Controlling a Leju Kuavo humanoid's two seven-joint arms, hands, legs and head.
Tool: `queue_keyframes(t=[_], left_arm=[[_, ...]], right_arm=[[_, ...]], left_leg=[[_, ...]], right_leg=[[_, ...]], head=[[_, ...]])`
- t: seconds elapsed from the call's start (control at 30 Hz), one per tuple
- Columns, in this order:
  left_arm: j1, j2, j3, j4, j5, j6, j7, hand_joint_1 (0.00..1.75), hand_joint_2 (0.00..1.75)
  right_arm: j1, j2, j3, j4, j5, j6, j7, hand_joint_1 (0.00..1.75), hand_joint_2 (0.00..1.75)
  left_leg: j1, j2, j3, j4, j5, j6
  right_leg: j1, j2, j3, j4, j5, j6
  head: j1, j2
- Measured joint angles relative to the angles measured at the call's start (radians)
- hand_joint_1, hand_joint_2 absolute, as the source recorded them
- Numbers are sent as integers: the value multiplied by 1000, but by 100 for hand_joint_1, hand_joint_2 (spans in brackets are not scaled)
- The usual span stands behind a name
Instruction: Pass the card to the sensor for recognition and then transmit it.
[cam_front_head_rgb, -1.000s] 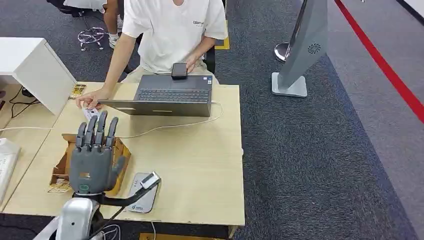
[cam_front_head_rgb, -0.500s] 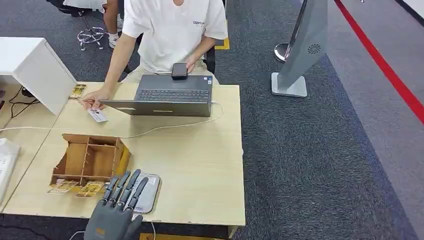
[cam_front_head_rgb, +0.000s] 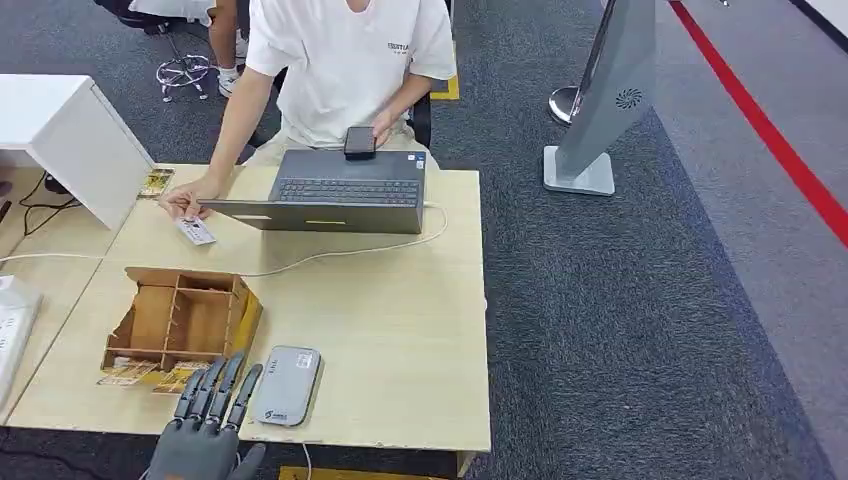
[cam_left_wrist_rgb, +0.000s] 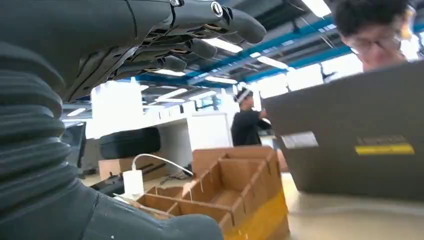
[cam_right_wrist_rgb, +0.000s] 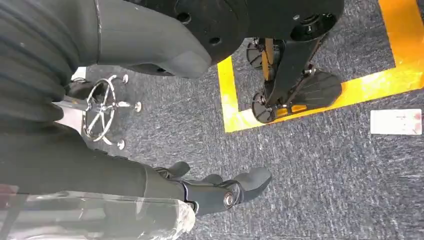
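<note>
- One left hand (cam_front_head_rgb: 205, 435) rises at the near edge of the wooden surface (cam_front_head_rgb: 380, 330), fingers straight and slightly apart, holding nothing; its fingertips lie over the edge between the divider box and the sensor.
- In the left wrist view the same left hand (cam_left_wrist_rgb: 150, 40) shows extended fingers above the box, nothing in them.
- One right hand (cam_right_wrist_rgb: 215, 192) hangs over grey carpet with fingers loosely curled and nothing in them.
- One grey card sensor (cam_front_head_rgb: 286, 385) lies flat on the surface near its front edge, just beside the left hand's fingertips.
- One small white card (cam_front_head_rgb: 196, 232) lies on the far side of the surface, touching a person's hand (cam_front_head_rgb: 185, 203), well apart from the sensor.
- One wooden divider box (cam_front_head_rgb: 180, 320) with several compartments stands between card and sensor; two flat printed packets (cam_front_head_rgb: 150, 376) lie at its near side.
- One grey laptop (cam_front_head_rgb: 330, 200) sits open at the far edge, a white cable (cam_front_head_rgb: 350, 250) running from it across the surface.
- One seated person in a white shirt (cam_front_head_rgb: 345, 60) holds one dark phone (cam_front_head_rgb: 359, 142) in the other hand.
- One grey standing kiosk (cam_front_head_rgb: 605, 100) is on the carpet at right.
</note>
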Motion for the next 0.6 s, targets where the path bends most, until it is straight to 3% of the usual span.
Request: queue_keyframes(t=[0.13,0.27,0.43,0.6], left_arm=[[7,-58,100,58,0,141,-142,0,175],[8,-115,200,104,0,161,-266,0,175],[6,-159,275,131,1,161,-362,0,175],[2,-183,324,152,1,163,-392,0,175]], right_arm=[[0,-3,0,0,11,-2,-2,0,175],[0,-6,0,0,21,-3,-2,0,175],[0,-9,0,0,30,-1,-8,0,175],[0,-11,0,0,33,1,-9,0,175]], left_leg=[[0,0,0,0,0,0],[0,0,0,0,0,0],[0,0,0,0,0,0],[0,0,0,0,0,0]], right_leg=[[0,0,0,0,0,0],[0,0,0,0,0,0],[0,0,0,0,0,0],[0,0,0,0,0,0]], head=[[0,0],[0,0],[0,0],[0,0]])
